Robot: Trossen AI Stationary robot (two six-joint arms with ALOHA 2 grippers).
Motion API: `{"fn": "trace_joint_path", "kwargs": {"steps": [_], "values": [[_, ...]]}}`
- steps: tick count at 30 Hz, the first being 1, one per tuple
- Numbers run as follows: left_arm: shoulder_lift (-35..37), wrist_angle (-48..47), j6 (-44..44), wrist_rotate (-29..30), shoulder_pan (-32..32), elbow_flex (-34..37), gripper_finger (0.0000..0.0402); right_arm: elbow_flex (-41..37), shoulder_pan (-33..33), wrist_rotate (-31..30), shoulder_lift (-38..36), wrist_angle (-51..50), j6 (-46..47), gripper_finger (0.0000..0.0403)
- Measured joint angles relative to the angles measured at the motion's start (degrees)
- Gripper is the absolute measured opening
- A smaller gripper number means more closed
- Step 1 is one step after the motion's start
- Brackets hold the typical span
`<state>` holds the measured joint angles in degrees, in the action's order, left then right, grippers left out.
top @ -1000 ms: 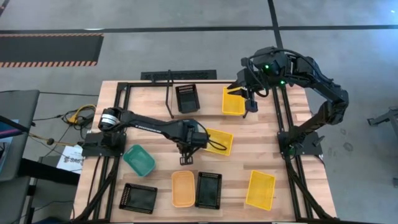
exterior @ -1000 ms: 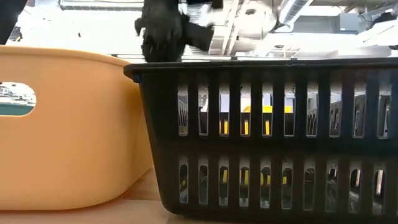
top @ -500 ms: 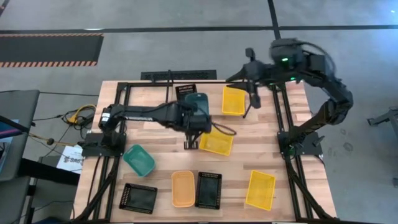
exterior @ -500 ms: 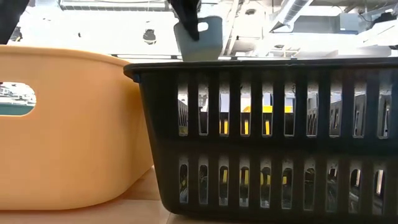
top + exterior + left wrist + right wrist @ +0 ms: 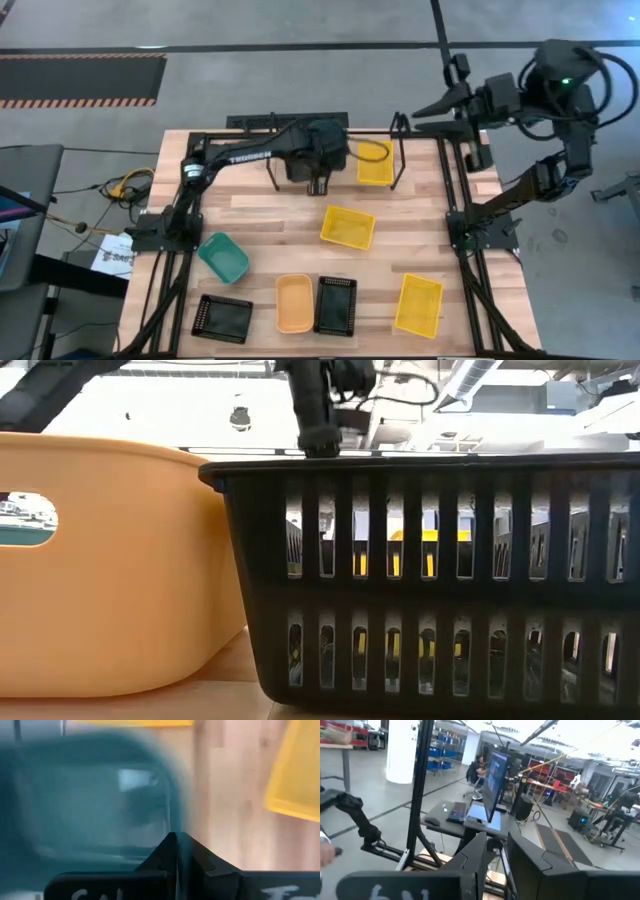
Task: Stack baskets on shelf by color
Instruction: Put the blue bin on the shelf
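My left gripper [image 5: 176,851] is shut on the blue-grey basket [image 5: 322,145], held over the left part of the black rod shelf [image 5: 396,150] at the table's far edge. This basket fills much of the left wrist view [image 5: 90,805], blurred. A yellow basket [image 5: 375,162] lies at the shelf's right part. My right gripper [image 5: 496,845] is raised off the table's far right corner [image 5: 440,95], open, facing the room. On the table lie two more yellow baskets [image 5: 348,228] [image 5: 418,303], a teal-green one [image 5: 224,256], an orange one [image 5: 294,302] and two black ones [image 5: 222,318] [image 5: 335,304]. My left gripper pinches the blue-grey basket by a thin rim wall [image 5: 172,827] between its two fingertips. The basket is lifted clear of the table, above the shelf's left part. The arm hides the contact in the high view.
The low view is filled by the orange basket [image 5: 110,560] and a black basket [image 5: 440,580] close to the camera. A black frame [image 5: 455,200] edges the wooden table. Bare wood lies between the shelf and the middle yellow basket.
My left gripper rose from the table's middle with the blue-grey basket and carried it toward the far edge, over the shelf. My right gripper lifted away from the yellow basket at the shelf, swung toward the far right and tipped from pointing down to level.
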<state>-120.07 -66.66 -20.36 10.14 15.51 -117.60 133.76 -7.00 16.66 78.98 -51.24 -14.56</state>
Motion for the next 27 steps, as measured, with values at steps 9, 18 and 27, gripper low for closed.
{"fn": "trace_joint_path", "kwargs": {"steps": [9,18,27], "values": [[-1.0,10.3,-8.0,-4.9,2.4,0.0,0.0,0.0,0.1,-0.1,-0.3,-0.8,1.1,0.0101],[-2.1,10.4,-9.1,-8.7,2.8,1.8,0.0,0.0,0.1,-0.2,0.9,-0.6,1.2,0.0101],[-2.0,8.4,-7.6,-9.3,3.3,1.9,0.0,0.0,0.1,-0.3,1.6,-0.5,1.7,0.0101]]}}
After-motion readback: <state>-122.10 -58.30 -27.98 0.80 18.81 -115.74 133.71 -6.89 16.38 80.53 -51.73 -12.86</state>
